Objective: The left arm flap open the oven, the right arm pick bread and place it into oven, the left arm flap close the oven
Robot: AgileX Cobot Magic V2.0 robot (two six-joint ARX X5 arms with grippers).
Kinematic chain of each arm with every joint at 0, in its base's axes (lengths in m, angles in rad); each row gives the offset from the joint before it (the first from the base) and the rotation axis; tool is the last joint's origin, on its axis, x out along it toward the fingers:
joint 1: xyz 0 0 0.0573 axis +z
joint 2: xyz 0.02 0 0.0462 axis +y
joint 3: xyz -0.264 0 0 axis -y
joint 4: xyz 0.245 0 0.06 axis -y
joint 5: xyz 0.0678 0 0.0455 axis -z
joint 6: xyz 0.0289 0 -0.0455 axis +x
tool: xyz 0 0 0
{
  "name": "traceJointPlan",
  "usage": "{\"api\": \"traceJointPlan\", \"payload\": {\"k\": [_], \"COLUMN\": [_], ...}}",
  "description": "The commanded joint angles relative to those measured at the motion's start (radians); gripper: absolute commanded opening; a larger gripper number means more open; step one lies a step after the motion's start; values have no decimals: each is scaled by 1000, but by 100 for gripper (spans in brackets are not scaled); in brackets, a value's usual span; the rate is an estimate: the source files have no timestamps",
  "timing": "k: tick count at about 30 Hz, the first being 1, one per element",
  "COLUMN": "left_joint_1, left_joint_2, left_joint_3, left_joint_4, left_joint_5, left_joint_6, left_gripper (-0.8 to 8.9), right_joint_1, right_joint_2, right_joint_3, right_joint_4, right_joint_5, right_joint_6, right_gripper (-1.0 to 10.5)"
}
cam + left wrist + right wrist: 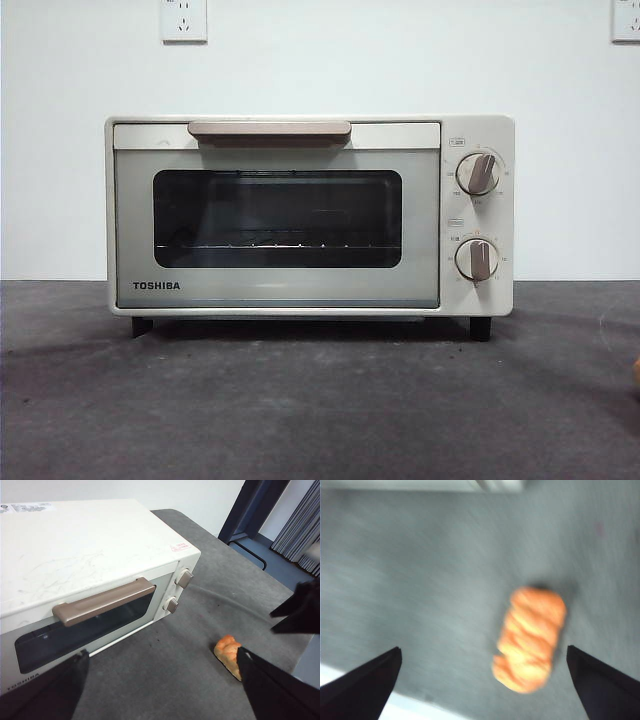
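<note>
The oven [310, 215] has a smooth cream-white body with a satin finish; its top panel, seen from the left wrist view, shows faint scuff marks. The door window [277, 218] is dark, glossy glass that reflects light. The handle [269, 129] above the window is smooth, matt tan, as are the two knobs [478, 173] beside the door. The table [320, 410] under the oven is dark grey, matt and slightly rough, like felt. The bread [530, 639] has a glossy golden-orange crust with a lumpy surface.
</note>
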State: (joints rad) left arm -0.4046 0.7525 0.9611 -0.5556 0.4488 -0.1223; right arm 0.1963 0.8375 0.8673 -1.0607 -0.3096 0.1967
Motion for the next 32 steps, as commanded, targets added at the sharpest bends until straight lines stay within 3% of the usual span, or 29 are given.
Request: {"api": "traceJointPlan", "payload": {"k": [1,16,23,32], "left_joint_1": [-6,-6,-6,-6], "left_joint_2": [5,5,6,6], "left_joint_3": [25,25,25,25], "left_joint_4": [-10,-34,-34,-34], "left_joint_5": [5,5,5,4], "left_joint_6": [-2,-2,-2,3], "left_gripper": [468,468,468,468], "right_joint_1": [32,129,129,129], "right_joint_2": [65,355,458,546], "right_joint_3": [-32,-112,-112,-112], "right_joint_4": [21,158,211,247], "right_joint_5": [43,201,205,201], "right_joint_6": [58,99,95,71], "right_gripper": [527,527,521,429]}}
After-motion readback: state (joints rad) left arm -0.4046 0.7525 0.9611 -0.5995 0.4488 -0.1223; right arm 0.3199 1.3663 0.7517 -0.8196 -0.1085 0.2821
